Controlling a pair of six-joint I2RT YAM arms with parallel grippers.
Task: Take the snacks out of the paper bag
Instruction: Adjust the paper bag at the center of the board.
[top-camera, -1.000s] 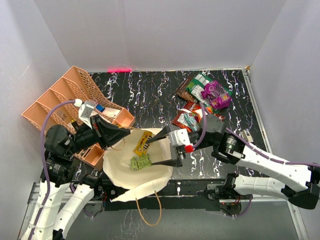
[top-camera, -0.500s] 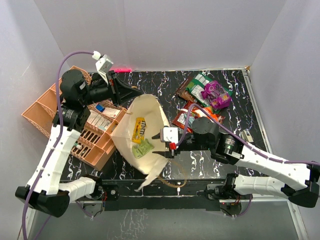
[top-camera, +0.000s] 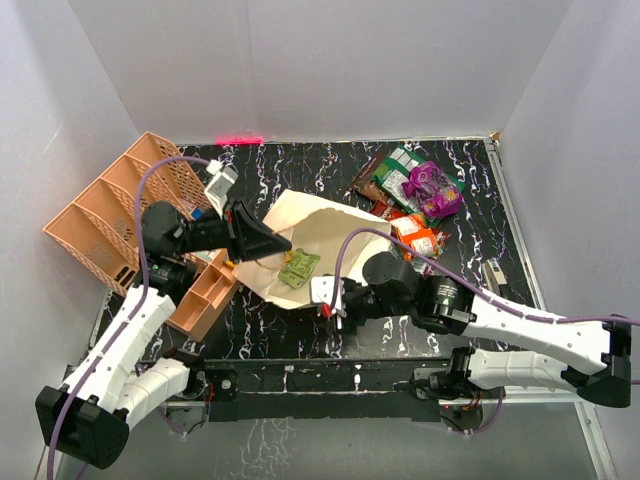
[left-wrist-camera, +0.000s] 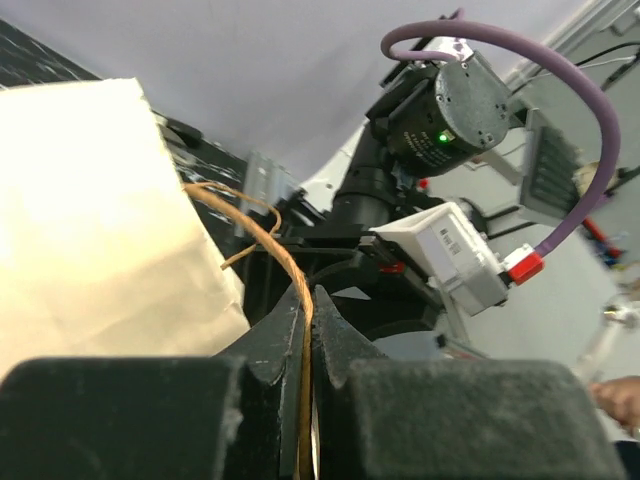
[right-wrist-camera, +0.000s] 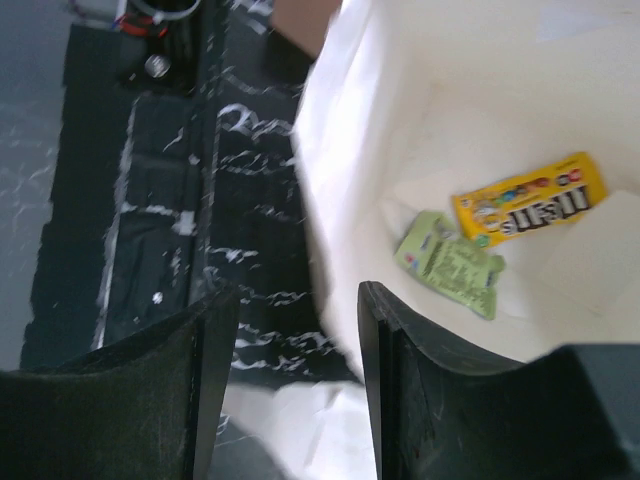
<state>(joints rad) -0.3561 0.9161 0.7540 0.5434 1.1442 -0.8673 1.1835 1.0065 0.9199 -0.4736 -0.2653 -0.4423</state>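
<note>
An orange tray stands at the left of the table, tilted, its long compartments running towards the far left corner. A small blue-and-white item shows in it, too small to tell what it is. The table is black with white marbling. White walls close it in on three sides, and a red glow lies at the foot of the far wall.

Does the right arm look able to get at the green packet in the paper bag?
Probably yes. The left tool pinches the handle, the paper bag gapes toward the open right tool, and the green packet lies uncovered inside; only the rim crosses between its fingers.
</note>
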